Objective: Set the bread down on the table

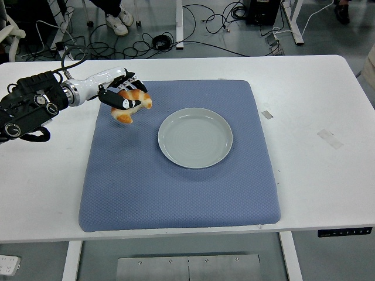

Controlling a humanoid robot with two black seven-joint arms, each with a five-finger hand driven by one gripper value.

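The white counter [316, 175] carries a blue textured mat [176, 187] that covers most of its middle. Nearer the mat's far half sits a grey round plate [195, 138], holding nothing. Beyond and to the left of the plate, the left robot hand [124, 96] has its fingers clamped around the bread [130, 104], a golden croissant-like roll held above the mat's far-left corner, apart from the plate. The black left arm [29, 108] reaches in from the left edge. Past the counter, cables [193, 23] trail over the floor, and a person's white shoes [120, 22] show.
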